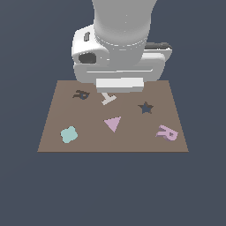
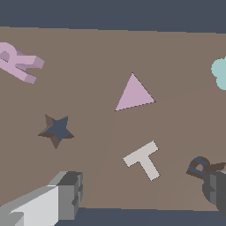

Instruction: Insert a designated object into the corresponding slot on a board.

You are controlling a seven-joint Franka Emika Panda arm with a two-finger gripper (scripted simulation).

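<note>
The pale pink-lilac letter R (image 1: 167, 132) lies flat on the brown board (image 1: 132, 143) near its front corner on the exterior view's right; the wrist view shows the R (image 2: 17, 62) too. The dark R-shaped slot (image 1: 81, 94) is near the back corner on the exterior view's left. In the wrist view one finger partly covers the slot (image 2: 201, 167). My gripper (image 1: 119, 86) hangs over the back middle of the board, far from the letter. In the wrist view the gripper (image 2: 142, 190) is open with nothing held between its fingers (image 2: 62, 196).
On the board are also a pink triangle (image 1: 113, 123), a white T-like piece (image 1: 107, 98) just under my hand, a dark star cutout (image 1: 145, 107) and a teal rounded shape (image 1: 69, 134). Dark floor surrounds the board.
</note>
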